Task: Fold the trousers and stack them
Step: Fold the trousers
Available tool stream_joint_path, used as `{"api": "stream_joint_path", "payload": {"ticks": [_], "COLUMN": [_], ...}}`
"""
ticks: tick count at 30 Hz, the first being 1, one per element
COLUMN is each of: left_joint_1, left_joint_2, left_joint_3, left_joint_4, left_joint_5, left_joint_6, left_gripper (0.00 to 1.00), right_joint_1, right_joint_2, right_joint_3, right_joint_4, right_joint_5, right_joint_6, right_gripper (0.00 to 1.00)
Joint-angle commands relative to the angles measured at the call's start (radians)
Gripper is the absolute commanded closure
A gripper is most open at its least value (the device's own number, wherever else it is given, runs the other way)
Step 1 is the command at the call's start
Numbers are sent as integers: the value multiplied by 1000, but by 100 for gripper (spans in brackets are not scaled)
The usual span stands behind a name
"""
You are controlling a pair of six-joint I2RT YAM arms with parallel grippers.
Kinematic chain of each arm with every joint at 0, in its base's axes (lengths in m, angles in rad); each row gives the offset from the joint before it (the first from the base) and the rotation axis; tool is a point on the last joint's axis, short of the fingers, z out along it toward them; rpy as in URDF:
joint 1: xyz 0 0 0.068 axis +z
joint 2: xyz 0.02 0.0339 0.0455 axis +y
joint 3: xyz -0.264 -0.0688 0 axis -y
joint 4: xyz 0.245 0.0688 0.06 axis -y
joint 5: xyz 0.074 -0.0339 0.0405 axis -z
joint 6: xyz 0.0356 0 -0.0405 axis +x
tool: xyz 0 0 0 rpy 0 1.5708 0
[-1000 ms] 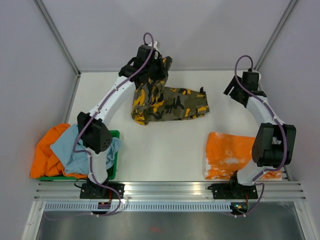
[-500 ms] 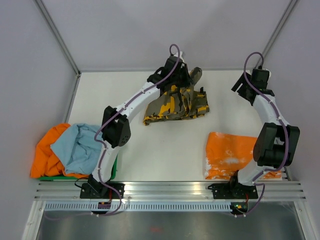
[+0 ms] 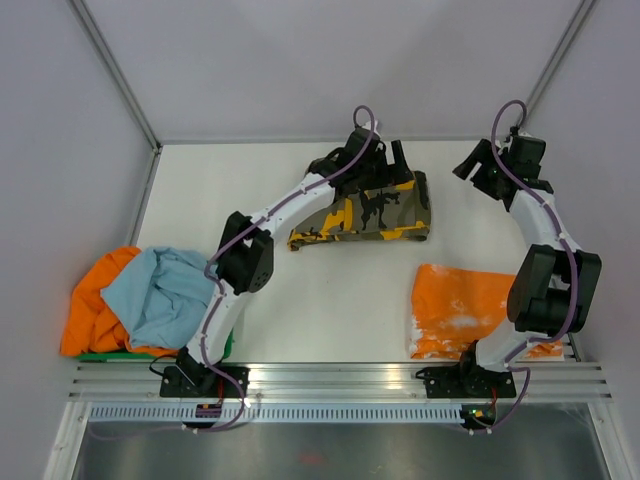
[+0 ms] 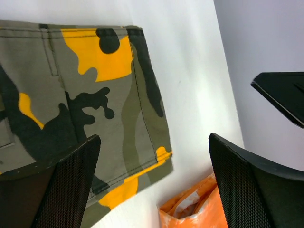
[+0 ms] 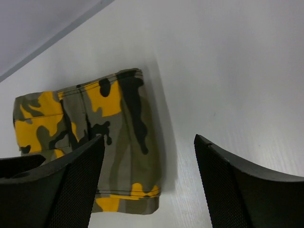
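Folded trousers (image 3: 370,215) lie flat. L gripper (image 4: 154,137) hangs above, open & empty, so no tugging. R gripper (image 5: 148,137) open too, aside.

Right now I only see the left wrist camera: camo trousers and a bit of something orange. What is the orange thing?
Observer: The top view shows a folded orange cloth, white-blotched, lying flat at the near right of the table, apart from the trousers.
Operator: Is my other claw holding anything?
Observer: No. The right claw is open and empty, off to the right of the trousers.
Operator: Any more clothes?
Observer: A light blue garment heaped on a second orange cloth at the table's left edge.
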Motion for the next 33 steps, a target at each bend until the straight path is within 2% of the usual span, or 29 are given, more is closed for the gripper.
{"api": "stream_joint_path", "payload": {"ticks": [1,5,7,11,12,13,14,15,17,19,24,29,32,33], "left_joint_1": [24,90,138,199,211,240,257,279,285,284,302,359,359,359], "left_joint_2": [-170,-309,-349,-456,-473,-485,-496,-511,-515,-487,-389,-343,-393,-416], "left_joint_3": [-19,-212,-359,-571,-646,-675,-698,-743,-796,-810,-859,-884,-850,-832], "left_joint_4": [26,50,54,67,90,98,107,136,165,184,181,213,172,152], "left_joint_5": [-16,-46,-37,-29,-26,-2,26,67,92,144,112,151,154,157], "left_joint_6": [61,79,61,70,79,81,81,73,62,55,-20,-37,45,90], "left_gripper": [0,0,5,7,12,17,24,50,71,75,85,85,79,72], "right_joint_1": [4,33,75,155,165,174,177,178,180,182,185,186,185,185], "right_joint_2": [27,54,77,135,157,168,180,207,240,255,287,280,248,216], "right_joint_3": [22,51,79,90,78,47,32,7,-21,-57,-99,-76,-21,-1], "right_joint_4": [76,79,71,19,24,33,41,39,39,41,47,-14,-68,-77], "right_joint_5": [-174,-216,-225,-179,-167,-164,-164,-162,-156,-144,-111,-88,-88,-99], "right_joint_6": [12,19,6,-56,-62,-64,-65,-64,-71,-70,-87,-111,-120,-122], "right_gripper": [17,17,18,23,29,42,49,62,71,80,81,80,68,58]}}
